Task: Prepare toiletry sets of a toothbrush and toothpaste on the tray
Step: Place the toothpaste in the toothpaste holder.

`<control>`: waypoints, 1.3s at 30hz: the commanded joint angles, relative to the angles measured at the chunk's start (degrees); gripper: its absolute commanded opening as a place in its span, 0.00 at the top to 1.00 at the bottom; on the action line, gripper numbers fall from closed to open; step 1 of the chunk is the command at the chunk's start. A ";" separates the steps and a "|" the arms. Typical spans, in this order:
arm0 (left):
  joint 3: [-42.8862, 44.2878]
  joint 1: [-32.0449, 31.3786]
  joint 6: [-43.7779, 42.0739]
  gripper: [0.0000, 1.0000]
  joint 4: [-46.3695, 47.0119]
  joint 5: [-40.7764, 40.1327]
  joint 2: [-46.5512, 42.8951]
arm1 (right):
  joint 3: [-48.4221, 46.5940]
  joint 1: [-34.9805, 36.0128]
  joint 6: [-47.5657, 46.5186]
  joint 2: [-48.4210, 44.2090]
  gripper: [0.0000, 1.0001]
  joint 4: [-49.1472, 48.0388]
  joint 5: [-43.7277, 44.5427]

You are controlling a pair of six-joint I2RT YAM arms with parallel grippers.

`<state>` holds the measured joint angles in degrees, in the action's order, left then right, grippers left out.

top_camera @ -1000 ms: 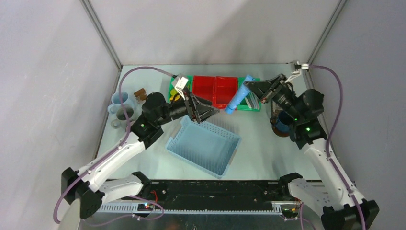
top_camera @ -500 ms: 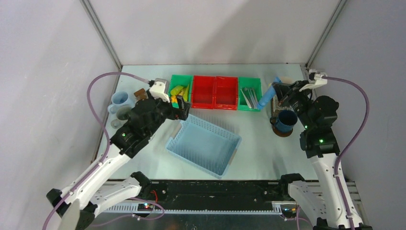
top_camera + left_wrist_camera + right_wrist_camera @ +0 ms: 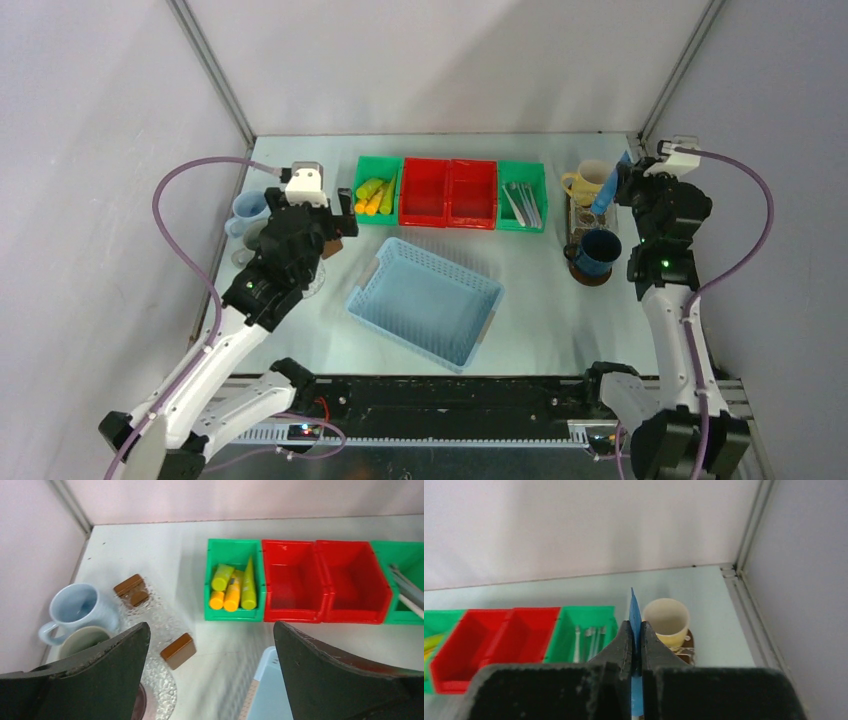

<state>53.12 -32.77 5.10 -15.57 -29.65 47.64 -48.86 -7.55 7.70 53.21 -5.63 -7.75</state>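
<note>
Pale walls [image 3: 574,525] close in a white table [image 3: 714,587], where the right gripper [image 3: 635,630] is clamped on the flat end of a thin blue tube [image 3: 633,605]. Just beyond it a cream mug [image 3: 666,619] stands on the dark brown tray [image 3: 689,640]. The left gripper [image 3: 211,630] gapes wide, holding nothing.

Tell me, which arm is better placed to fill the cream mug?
Right. The right fingers pinch a blue tube beside the cream mug; the left fingers hang open, empty, far off.

Back swings the left hand [image 3: 211,627], off the basket [image 3: 440,262] toward the pale blue mug [image 3: 250,208], jaws now wide. The right hand [image 3: 635,625] has carried its blue tube [image 3: 634,607] over beside the cream mug [image 3: 588,183].
</note>
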 commanded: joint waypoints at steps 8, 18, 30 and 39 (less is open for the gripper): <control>-3.62 6.48 -4.15 0.00 3.68 -3.60 -2.52 | 7.30 -6.03 -9.24 11.88 1.00 -33.99 -2.55; -5.41 7.31 -5.02 0.00 5.09 -5.74 -2.41 | 10.71 -7.17 -9.96 19.12 1.00 -47.39 -6.52; -5.86 8.15 -4.78 0.00 5.38 -5.36 -2.13 | 15.04 -7.21 -7.97 23.09 1.00 -53.84 -6.84; -5.84 8.49 -4.81 0.00 5.48 -5.01 -2.00 | 16.87 -7.21 -5.56 27.52 1.00 -61.35 -6.15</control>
<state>47.57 -24.91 0.99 -12.40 -34.20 45.76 -32.18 -14.50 0.95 79.13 -57.67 -14.20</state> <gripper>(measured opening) 0.996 0.034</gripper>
